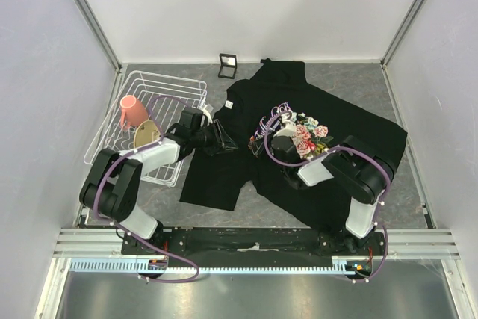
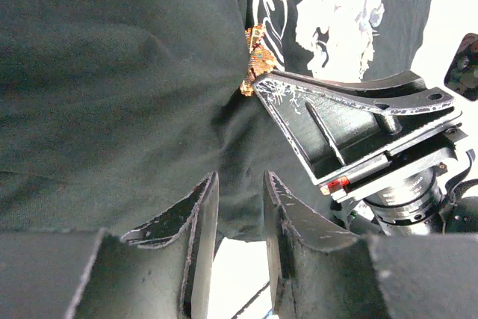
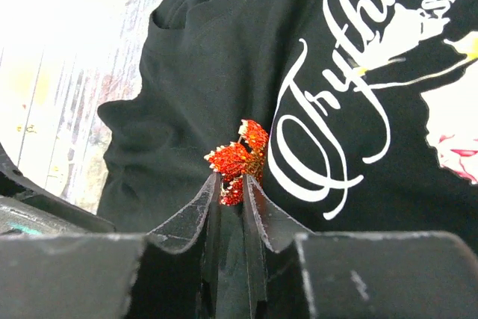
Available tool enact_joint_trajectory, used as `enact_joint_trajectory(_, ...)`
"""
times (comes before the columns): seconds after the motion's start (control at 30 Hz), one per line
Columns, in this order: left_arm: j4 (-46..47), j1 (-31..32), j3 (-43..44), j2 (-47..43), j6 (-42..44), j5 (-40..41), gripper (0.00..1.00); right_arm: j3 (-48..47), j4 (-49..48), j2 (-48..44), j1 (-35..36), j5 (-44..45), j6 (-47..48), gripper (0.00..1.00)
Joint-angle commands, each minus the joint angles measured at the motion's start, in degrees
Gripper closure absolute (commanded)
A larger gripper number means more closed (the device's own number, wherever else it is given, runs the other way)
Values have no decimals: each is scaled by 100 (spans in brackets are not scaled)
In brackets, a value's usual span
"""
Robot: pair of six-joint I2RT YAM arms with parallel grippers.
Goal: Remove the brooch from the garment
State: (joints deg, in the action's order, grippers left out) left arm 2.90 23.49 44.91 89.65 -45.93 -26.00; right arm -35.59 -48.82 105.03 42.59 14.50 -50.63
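Observation:
The garment (image 1: 351,125), a black T-shirt with a rose print and white lettering, lies spread on the grey table. The brooch (image 3: 237,160) is a small red-orange leaf pinned left of the lettering. It also shows in the left wrist view as the brooch (image 2: 256,57), seen edge-on. My right gripper (image 3: 233,178) has its two fingertips closed against the brooch's lower lobe. My left gripper (image 2: 240,177) hovers empty over the black cloth just short of the brooch, jaws partly apart. From above, the left gripper (image 1: 224,140) and right gripper (image 1: 272,138) face each other over the shirt.
A white wire rack (image 1: 172,84) stands at the left with a pink cup (image 1: 132,110) and a tan object (image 1: 147,136) in it. A small black frame (image 1: 228,65) stands at the back by the wall. Side walls close in the table.

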Motion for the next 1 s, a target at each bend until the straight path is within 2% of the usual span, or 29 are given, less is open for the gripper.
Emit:
enact_joint_trajectory(0.0,141,16,211,132,137,-248,63,377,126,-97,-101,-237,-307,75)
enact_joint_trajectory(0.37,194,200,475,474,137,-415,65,826,373,-642,-303,-413,-562,66)
enact_joint_trajectory(0.57,185,306,633,607,120,-485,66,651,461,-774,-409,-825,35,60)
enact_joint_trajectory(0.67,185,323,660,607,137,-476,67,484,750,-897,-488,-1107,238,55)
enact_joint_trajectory(0.97,62,411,949,791,181,-476,67,-342,2101,-1082,-1059,-2232,790,48)
